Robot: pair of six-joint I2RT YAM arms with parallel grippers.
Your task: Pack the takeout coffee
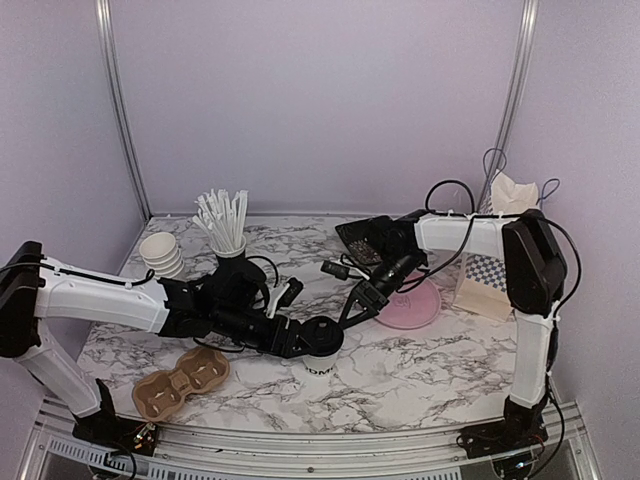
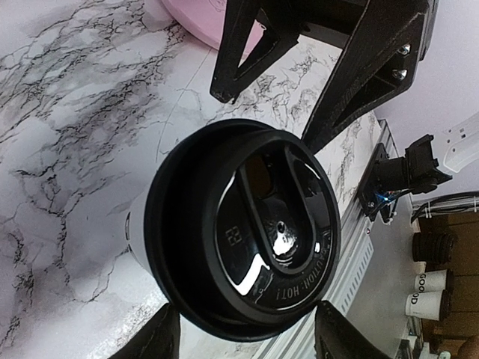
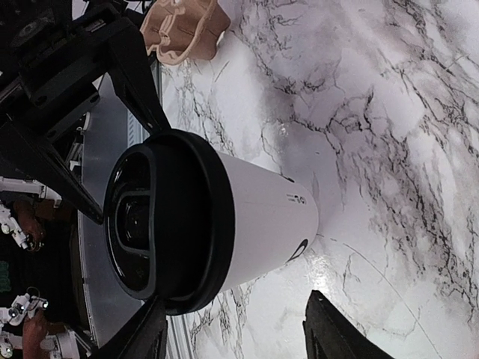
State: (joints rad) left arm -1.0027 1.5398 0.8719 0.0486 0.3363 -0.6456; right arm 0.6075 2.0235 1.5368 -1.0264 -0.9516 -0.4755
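Left gripper (image 2: pixel 247 334) has its fingers (image 2: pixel 159 336) apart on either side of the black lid of the takeout coffee cup (image 2: pixel 247 239). Their tips show at the bottom of the left wrist frame, but I cannot tell whether they press on it. Right gripper (image 3: pixel 236 336) points at this cup from the opposite side with jaws apart, one finger just beside the lid and the other clear of the cup's base.

The cup stands upright on the tabletop (image 1: pixel 420 370) in the lower middle of the top frame, near the front edge and its metal rail (image 1: pixel 330 440). Bare marble lies to its lower right. A brown pulp carrier (image 1: pixel 180 383) sits at lower left near that edge. A pink plate (image 1: pixel 412 305) lies to the upper right, partly behind the right arm. In the top view the left gripper covers part of the cup, and only a few letters show on its side.
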